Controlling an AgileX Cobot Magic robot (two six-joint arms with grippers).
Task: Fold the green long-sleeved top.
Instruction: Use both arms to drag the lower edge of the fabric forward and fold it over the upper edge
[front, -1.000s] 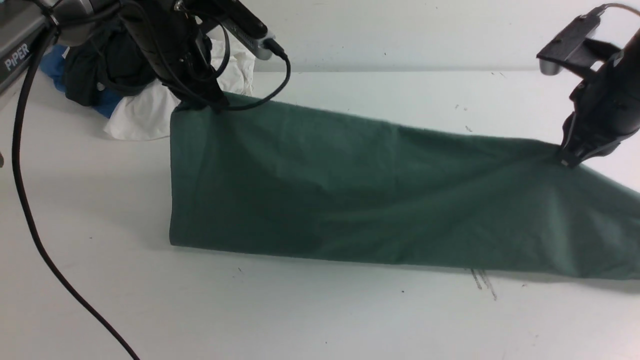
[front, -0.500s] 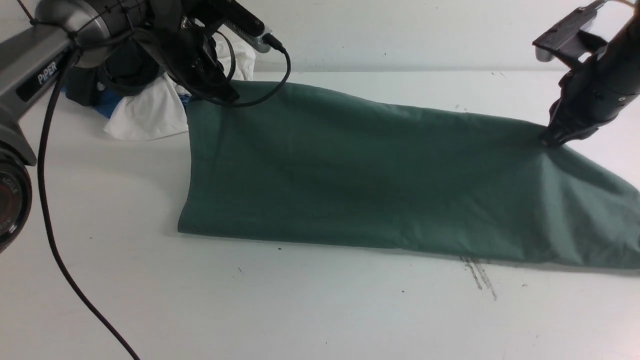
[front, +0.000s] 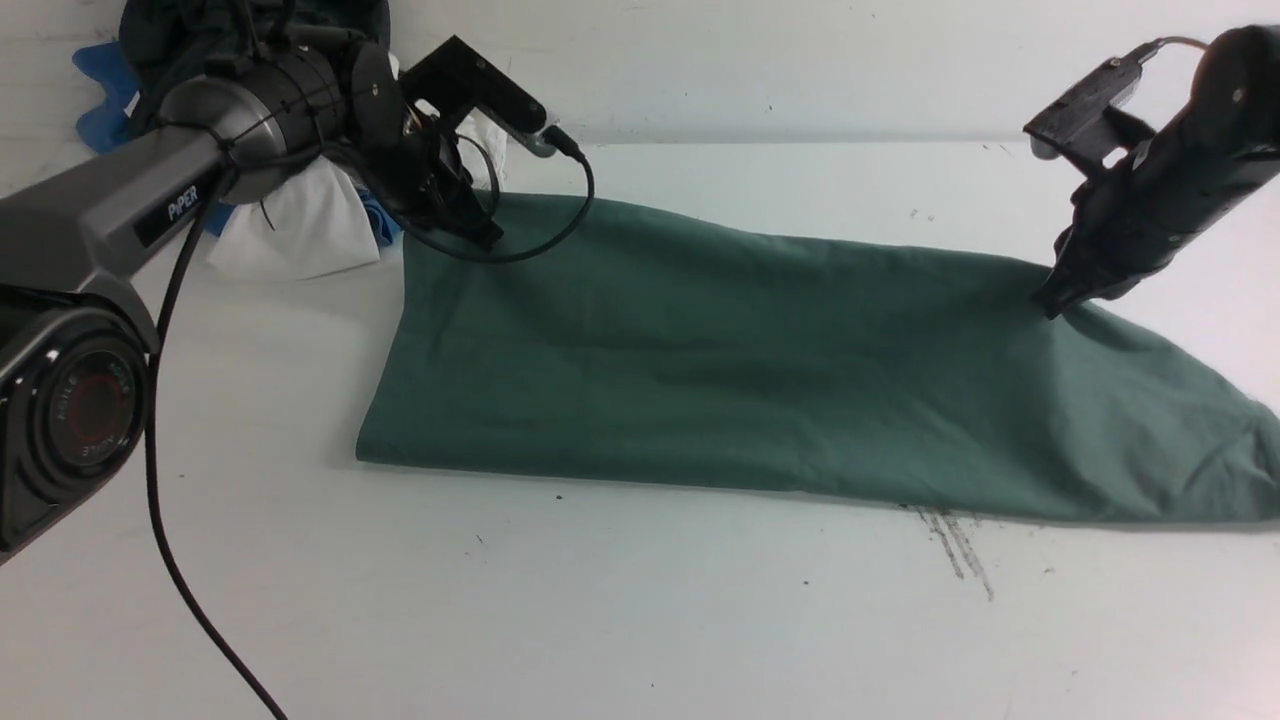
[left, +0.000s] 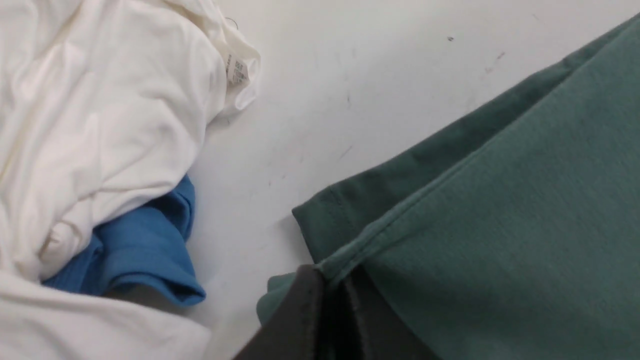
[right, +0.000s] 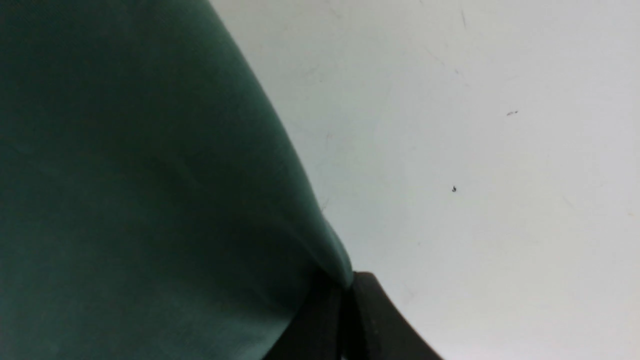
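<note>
Handling: green long-sleeved top (front: 700, 370) is limp; take hems.
Left gripper (front: 488, 238): pinches ten-o'clock corner.
Right gripper (front: 1048, 303): pinches two-o'clock edge.

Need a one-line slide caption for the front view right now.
Mid-fold: left gripper and right gripper pinch the far edge of the green long-sleeved top on the white table.

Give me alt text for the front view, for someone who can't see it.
A green long-sleeved top lies spread across a white table, its far edge pinched by the left gripper and the right gripper. White, blue and dark garments sit heaped at the far left.
</note>
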